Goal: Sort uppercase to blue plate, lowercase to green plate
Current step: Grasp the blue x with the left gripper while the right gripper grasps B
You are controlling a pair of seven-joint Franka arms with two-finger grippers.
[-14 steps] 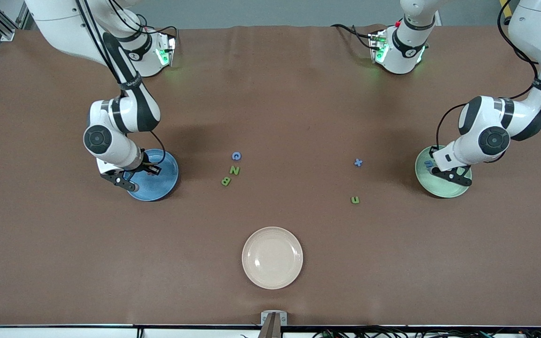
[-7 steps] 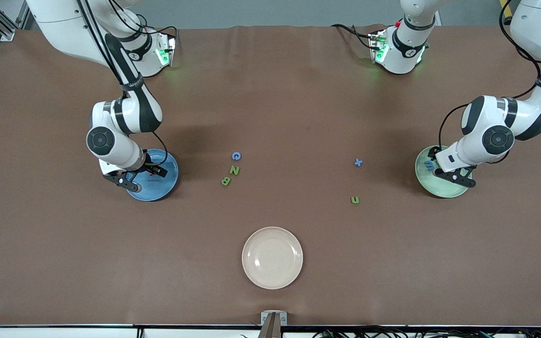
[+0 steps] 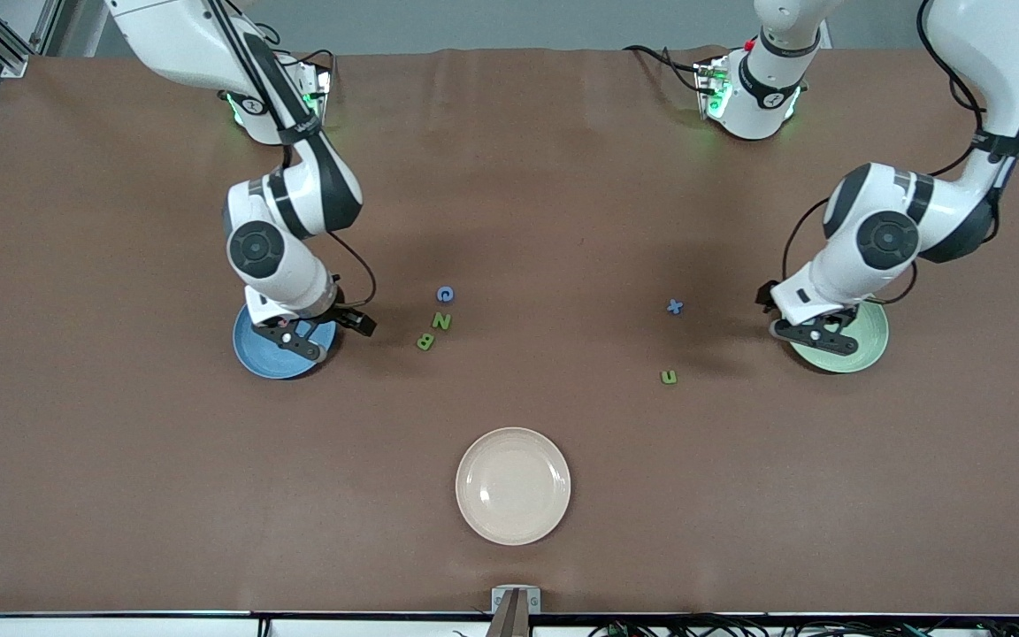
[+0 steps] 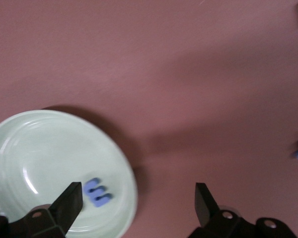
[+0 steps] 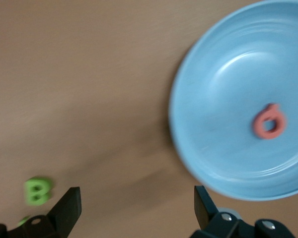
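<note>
Hands are both wide open and empty. Right hand [image 3: 325, 334] sits over the blue plate's [image 3: 264, 358] edge, and B [image 3: 425, 341] lies just toward the table's middle from it. Left hand [image 3: 815, 331] is nearer x [image 3: 674, 307].

A robotics lab: two arm bases [image 3: 750, 88] bolted on a brown-covered table [image 3: 563, 195], cables trailing.

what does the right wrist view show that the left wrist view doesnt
Only the right wrist view: the blue plate holding the red Q, and the green B on the table. Only the left wrist view: the green plate holding the blue m. Both: brown table and an open, empty pincer, right pincer and left pincer.
</note>
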